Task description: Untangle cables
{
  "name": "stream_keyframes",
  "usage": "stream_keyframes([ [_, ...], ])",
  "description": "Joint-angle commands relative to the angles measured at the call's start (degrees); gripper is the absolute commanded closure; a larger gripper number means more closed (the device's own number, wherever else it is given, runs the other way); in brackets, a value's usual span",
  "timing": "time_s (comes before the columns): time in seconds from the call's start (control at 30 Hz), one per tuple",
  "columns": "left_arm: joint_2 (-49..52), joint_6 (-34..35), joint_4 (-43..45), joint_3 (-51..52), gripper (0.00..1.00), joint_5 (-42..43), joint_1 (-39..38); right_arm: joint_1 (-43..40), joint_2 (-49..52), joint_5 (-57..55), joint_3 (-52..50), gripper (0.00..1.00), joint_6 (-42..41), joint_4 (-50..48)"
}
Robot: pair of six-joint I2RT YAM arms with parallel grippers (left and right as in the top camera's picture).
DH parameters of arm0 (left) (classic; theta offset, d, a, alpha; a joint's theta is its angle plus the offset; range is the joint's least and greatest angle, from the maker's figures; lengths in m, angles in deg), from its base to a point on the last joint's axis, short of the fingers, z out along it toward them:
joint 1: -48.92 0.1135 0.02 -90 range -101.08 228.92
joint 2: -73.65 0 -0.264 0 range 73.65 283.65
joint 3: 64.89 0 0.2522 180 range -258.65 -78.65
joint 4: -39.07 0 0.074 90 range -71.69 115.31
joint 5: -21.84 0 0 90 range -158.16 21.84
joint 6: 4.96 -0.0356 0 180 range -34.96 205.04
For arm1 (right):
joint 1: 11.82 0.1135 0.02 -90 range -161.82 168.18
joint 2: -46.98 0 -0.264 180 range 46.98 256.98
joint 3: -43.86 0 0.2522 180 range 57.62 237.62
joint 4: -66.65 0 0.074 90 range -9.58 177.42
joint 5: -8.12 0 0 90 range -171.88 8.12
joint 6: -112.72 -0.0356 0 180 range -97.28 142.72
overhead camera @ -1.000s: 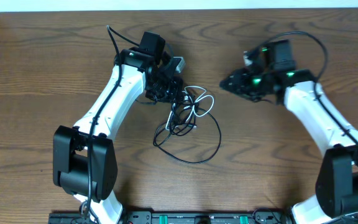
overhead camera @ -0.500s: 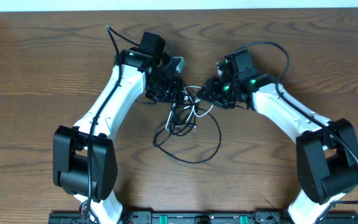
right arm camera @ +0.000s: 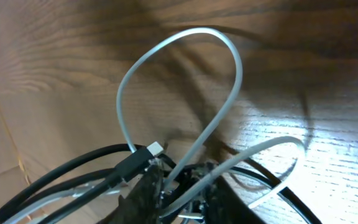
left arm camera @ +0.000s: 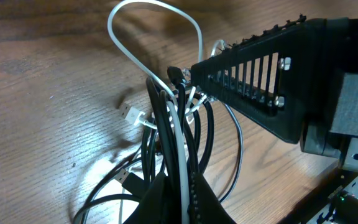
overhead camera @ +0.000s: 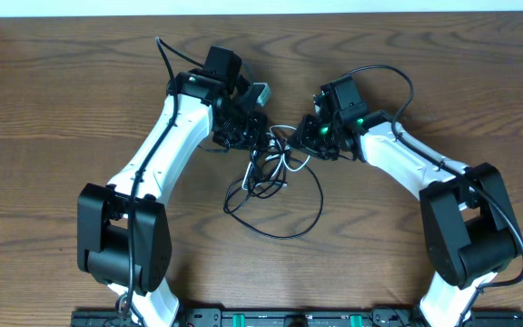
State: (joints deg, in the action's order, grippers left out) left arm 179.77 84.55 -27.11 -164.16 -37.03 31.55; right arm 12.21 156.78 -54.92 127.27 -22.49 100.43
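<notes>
left gripper clenched on black cable and white cable strands, frame centre. right gripper tips touching the tangle; can't tell if clamped.

Even overhead light; wrist views dim, near cables blurred.

A black cable and a white cable lie on the brown, wood-grained worktop. The left arm and right arm are white with black joints.

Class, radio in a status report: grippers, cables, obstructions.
Left gripper shut on cables. Right gripper at them, grip unclear. Nothing else in the way.
</notes>
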Motion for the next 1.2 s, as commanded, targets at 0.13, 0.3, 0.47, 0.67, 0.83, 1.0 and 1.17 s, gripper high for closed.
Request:
stream_keyframes([
  [0.13,-0.9,-1.2,0.0,0.2,0.92,-0.2,0.1,-0.2,0.2,0.3,0.1,0.99,0.1,-1.0],
  [0.3,-0.9,-1.2,0.0,0.2,0.92,-0.1,0.1,-2.2,-1.4,3.8,0.1,0.99,2.3,-1.8],
  [0.47,-0.9,-1.0,0.0,0.2,0.92,-0.1,0.1,-6.8,-6.8,7.3,0.1,0.99,4.6,-1.2],
  [0.67,-0.9,-1.0,0.0,0.2,0.92,-0.2,0.1,-14.2,-13.4,12.1,0.1,0.99,5.2,1.2],
  [0.83,-0.9,-1.0,0.0,0.2,0.93,-0.2,0.1,-20.9,-14.6,13.0,0.1,0.99,7.7,6.8],
  [1.0,-0.9,-1.0,0.0,0.2,0.92,-0.2,0.1,-24.6,-14.3,8.3,0.1,0.99,12.3,14.1],
  [1.17,-0.9,-1.0,0.0,0.2,0.93,-0.2,0.1,-21.7,-14.3,8.5,0.1,0.87,14.0,15.2],
])
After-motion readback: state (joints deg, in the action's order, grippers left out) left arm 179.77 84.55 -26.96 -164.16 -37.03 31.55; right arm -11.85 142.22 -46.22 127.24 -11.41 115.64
